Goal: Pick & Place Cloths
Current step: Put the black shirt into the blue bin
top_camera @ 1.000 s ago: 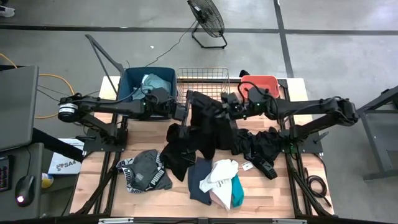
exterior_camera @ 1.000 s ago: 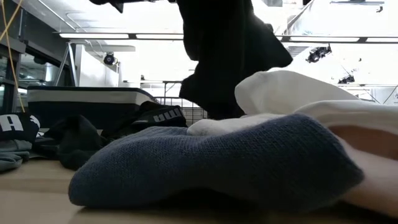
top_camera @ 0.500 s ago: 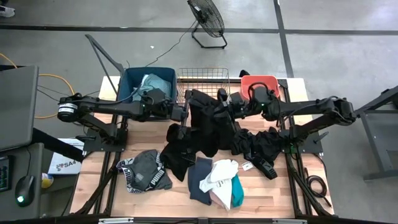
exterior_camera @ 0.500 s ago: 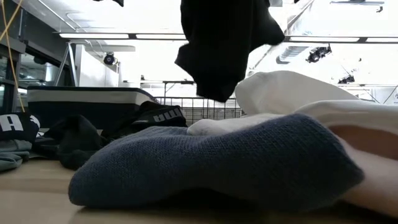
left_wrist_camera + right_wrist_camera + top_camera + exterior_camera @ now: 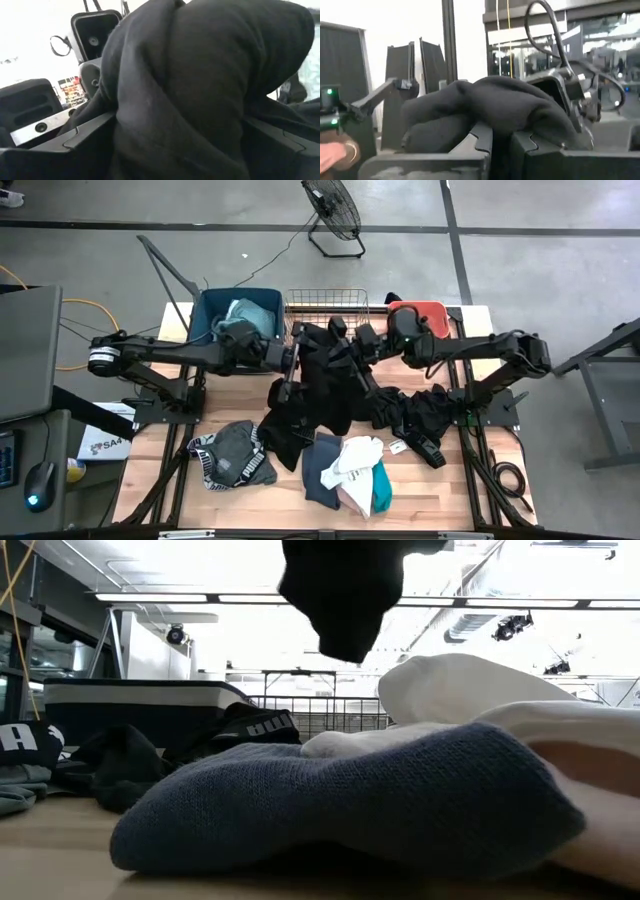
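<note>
We hold the black garment (image 5: 325, 370) high near the bench's back edge, right gripper (image 5: 345, 343) clamped on it, left gripper (image 5: 292, 356) spread wide in its folds, to clear the pile.

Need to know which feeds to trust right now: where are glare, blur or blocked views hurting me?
Low view: bright ceiling lights backlight the hanging black garment into a silhouette; the near grey-blue cloth fills the foreground, soft. Left wrist view: black fabric nearly fills the frame, blown-out white behind. Right wrist view: background washed out and hazy. High view: evenly lit, clearest.
</note>
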You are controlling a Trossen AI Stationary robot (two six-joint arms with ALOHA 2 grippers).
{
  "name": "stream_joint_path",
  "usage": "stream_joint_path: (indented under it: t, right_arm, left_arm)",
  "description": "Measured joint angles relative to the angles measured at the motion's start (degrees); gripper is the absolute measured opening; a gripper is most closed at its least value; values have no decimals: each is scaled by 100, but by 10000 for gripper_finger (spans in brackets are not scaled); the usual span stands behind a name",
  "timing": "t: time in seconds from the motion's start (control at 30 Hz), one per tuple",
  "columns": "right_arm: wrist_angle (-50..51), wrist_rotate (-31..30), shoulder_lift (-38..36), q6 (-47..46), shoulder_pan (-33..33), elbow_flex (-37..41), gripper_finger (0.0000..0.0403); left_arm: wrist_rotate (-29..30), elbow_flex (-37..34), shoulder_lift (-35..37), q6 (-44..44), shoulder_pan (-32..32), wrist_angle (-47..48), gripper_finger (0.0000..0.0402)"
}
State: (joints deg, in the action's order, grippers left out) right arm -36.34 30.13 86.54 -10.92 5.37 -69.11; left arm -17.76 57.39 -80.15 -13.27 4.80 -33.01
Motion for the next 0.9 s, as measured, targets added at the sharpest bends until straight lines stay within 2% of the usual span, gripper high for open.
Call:
stream_joint_path:
  t: [0.37,0.47,0.6,0.73,0.83,0.9]
  right_arm:
    - [320,-108,-242,247,68,-117,13]
    - [434,-120,-269,285,74,-117,13]
    - [673,-139,-275,378,86,-119,13]
    - [1091,-302,-423,473,112,-119,15]
    - [1581,-609,-555,559,109,-121,33]
    - [1824,-870,-642,600,105,-121,54]
  left_arm:
    - [-97,-13,-36,1021,7,11,351]
    - [-165,-19,-42,1357,9,71,337]
    - [-264,-26,-51,1529,7,203,285]
    - [-246,-26,-58,1547,8,325,200]
    - [-235,-33,-65,1449,13,391,124]
    - [-194,-33,-69,1351,13,420,109]
